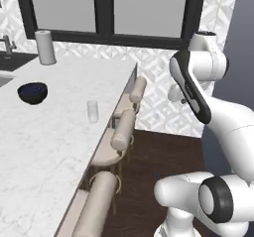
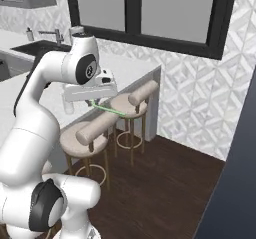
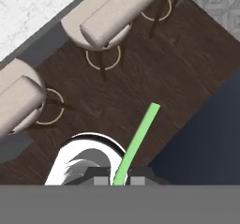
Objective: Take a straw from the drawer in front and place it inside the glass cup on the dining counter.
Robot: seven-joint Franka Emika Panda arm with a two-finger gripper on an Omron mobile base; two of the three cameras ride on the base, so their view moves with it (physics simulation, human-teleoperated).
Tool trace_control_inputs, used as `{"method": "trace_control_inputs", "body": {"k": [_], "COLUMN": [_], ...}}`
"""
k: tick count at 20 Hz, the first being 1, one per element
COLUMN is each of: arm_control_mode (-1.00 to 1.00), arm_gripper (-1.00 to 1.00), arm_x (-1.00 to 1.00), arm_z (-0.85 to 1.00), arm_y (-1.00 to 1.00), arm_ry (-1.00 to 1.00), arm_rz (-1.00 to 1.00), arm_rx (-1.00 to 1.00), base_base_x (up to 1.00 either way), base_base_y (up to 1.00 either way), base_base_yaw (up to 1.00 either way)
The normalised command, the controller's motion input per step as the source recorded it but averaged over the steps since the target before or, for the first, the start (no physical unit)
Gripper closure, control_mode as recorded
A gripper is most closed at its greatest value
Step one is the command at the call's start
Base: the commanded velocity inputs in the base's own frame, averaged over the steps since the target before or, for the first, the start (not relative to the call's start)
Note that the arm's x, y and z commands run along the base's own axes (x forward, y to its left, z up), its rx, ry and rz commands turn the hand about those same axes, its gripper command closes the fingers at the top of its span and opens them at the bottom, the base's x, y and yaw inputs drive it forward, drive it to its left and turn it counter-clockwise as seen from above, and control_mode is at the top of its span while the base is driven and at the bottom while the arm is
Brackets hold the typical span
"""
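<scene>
My gripper (image 3: 120,180) is shut on the lower end of the thin light-green straw (image 3: 138,138), which sticks out straight from between the fingertips over the dark wooden floor. In the right base view the gripper (image 2: 93,102) hangs beside the counter's edge, above the stools, with the straw (image 2: 114,110) pointing right and slightly down. The small clear glass cup (image 1: 93,111) stands upright on the white marble dining counter (image 1: 49,137), near its stool-side edge and well to the left of the arm. The drawer is out of view.
Round beige padded stools (image 1: 122,129) (image 2: 142,93) (image 3: 112,14) line the counter's edge. A dark blue bowl (image 1: 32,92) and a paper towel roll (image 1: 45,47) stand on the counter further back. A sink (image 1: 12,60) lies at the far left, under dark-framed windows.
</scene>
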Motion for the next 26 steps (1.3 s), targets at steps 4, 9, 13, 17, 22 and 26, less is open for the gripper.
{"method": "trace_control_inputs", "body": {"k": [4,9,13,17,22,26], "arm_control_mode": [1.0,1.0,1.0,1.0,1.0,1.0], "arm_gripper": [1.0,1.0,1.0,1.0,1.0,1.0], "arm_x": [0.0,0.0,0.0,0.0,0.0,0.0], "arm_z": [0.0,0.0,0.0,0.0,0.0,0.0], "arm_y": [0.0,0.0,0.0,0.0,0.0,0.0], "arm_ry": [0.0,0.0,0.0,0.0,0.0,0.0], "arm_rz": [0.0,0.0,0.0,0.0,0.0,0.0], "arm_rx": [0.0,0.0,0.0,0.0,0.0,0.0], "base_base_x": [0.67,0.59,0.24,0.02,0.0,0.0], "base_base_y": [-0.53,-0.53,-0.53,-0.52,-0.44,-0.63], "base_base_yaw": [0.6,0.6,0.64,0.67,0.69,0.62]}}
